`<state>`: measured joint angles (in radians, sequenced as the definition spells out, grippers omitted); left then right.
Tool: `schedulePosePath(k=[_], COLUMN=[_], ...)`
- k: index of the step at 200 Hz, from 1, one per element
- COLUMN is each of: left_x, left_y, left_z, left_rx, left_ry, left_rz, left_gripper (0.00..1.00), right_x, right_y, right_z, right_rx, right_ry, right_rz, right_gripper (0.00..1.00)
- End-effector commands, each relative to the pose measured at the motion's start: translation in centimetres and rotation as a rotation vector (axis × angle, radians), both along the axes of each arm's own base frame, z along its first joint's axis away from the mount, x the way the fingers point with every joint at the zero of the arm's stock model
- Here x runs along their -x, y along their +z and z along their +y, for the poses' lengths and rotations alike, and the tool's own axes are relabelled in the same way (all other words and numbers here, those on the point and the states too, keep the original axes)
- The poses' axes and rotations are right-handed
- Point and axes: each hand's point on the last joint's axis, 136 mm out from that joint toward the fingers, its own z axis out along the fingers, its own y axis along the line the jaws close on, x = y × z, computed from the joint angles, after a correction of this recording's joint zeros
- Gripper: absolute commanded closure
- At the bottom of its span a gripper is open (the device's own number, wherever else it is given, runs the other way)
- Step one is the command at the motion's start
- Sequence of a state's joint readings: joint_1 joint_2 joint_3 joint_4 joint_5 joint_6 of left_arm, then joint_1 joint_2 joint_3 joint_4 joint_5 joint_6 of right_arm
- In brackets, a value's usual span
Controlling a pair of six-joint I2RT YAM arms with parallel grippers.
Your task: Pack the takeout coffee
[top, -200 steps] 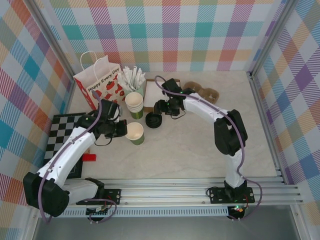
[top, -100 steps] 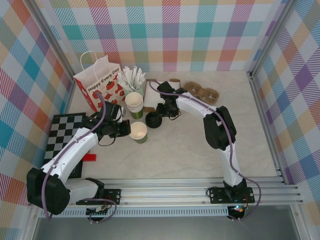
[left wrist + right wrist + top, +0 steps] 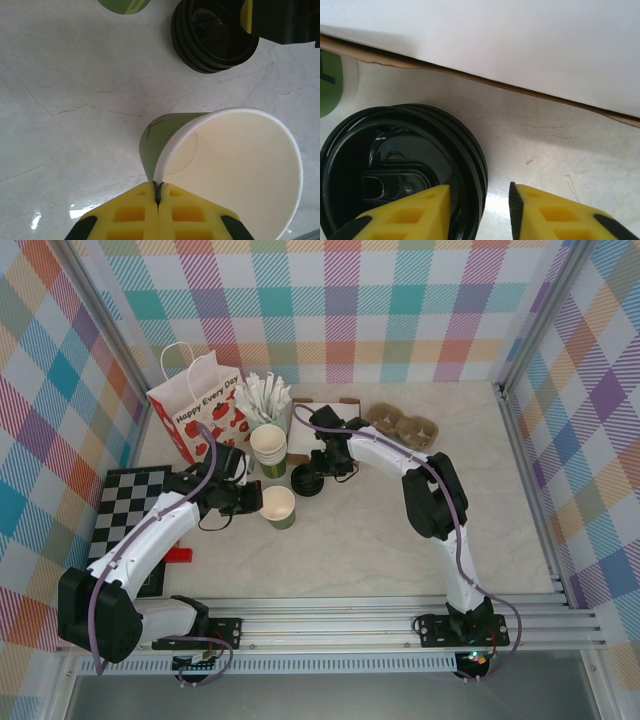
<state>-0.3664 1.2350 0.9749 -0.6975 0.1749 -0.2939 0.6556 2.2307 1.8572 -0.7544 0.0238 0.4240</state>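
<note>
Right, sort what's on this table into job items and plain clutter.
Job: single green cup; black lids; paper bag and cardboard carrier, possibly for packing.
Lying about: stacked cups; checkerboard mat; red block; white sticks.

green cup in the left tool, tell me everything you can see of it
The green cup looks like paper: green outside, cream inside, rolled white rim, no lid, empty. It is upright over the pale table, apart from the stack of black lids. The left tool is shut on its rim, pinching the wall.
</note>
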Motion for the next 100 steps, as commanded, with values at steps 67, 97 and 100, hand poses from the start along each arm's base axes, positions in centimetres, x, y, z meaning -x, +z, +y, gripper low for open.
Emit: schedulePosePath(k=[67,97,100], left_x=[0.07,0.16,0.14], left_y=[-0.29,-0.34,-0.36], left_z=[-0.93,-1.13,-1.15], left_rx=[0.022,0.017,0.016], left_ry=[-0.042,-0.053,-0.053], left_rz=[0.004,0.01,0.011], left_gripper=[1.0,1.0,1.0], right_x=[-0.19,-0.38,-0.43], right_y=[-0.2,0.42,0.55], right_z=[0.72,0.37,0.33], right_rx=[0.021,0.039,0.041], right_ry=[0.025,0.022,0.022], right_rz=[-0.004,-0.027,-0.031], right_gripper=[0.75,0.8,0.81])
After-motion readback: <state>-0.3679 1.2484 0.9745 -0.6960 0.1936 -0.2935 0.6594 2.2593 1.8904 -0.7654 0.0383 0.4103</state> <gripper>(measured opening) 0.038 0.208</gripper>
